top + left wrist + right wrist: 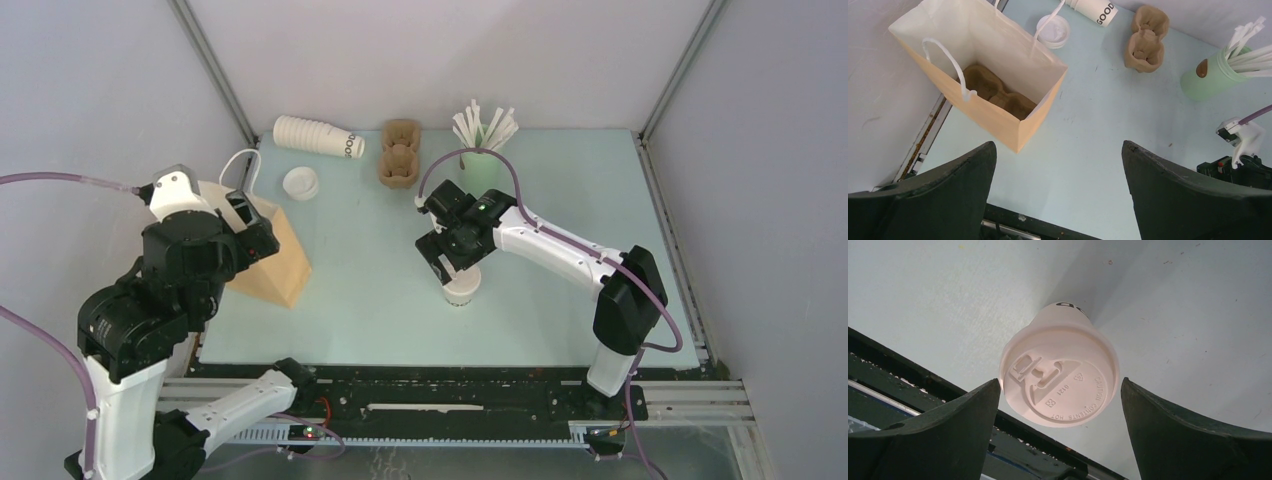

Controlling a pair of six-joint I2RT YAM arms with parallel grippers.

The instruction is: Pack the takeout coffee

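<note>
The right gripper point(1059, 383) spreads its fingers wide astride the small cream-white paper cup point(1068, 322) capped by a white round lid point(1063, 390); the left gripper point(1058, 145) hangs equally parted, empty; tan paper bag point(993, 120) at its eleven o'clock.

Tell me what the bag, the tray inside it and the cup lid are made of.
Bag: paper, likely kraft; matte tan outside, white inside, sharp creases.
Tray: apparently moulded pulp; dull brown, soft rounded wells.
Lid: probably thin plastic; smooth white, crisply embossed lettering.
</note>
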